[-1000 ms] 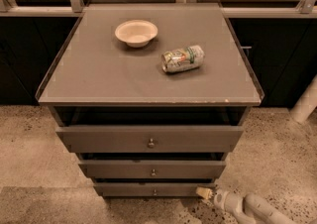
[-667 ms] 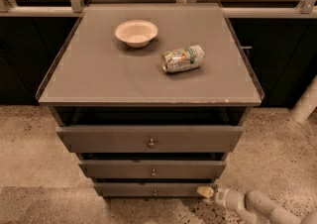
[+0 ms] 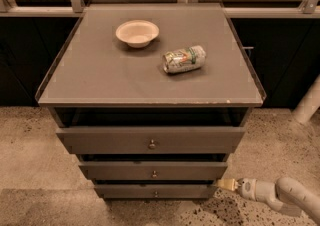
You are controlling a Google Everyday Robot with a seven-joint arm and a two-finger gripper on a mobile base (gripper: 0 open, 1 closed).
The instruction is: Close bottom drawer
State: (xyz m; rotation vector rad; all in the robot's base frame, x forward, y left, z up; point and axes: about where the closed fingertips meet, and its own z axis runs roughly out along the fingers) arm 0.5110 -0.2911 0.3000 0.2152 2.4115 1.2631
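Camera view: gripper, openness untellable, just beside right front edge of bottom drawer.

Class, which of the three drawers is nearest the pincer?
The bottom drawer, the lowest and slimmest-fronted; the pincer sits by its right end, near the floor.

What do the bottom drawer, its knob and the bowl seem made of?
The bottom drawer: matte grey-brown front, likely laminate or painted board. Its knob: small glint, probably metal. The bowl: dull beige, perhaps paper or plastic. The gripper is by the drawer's right end.
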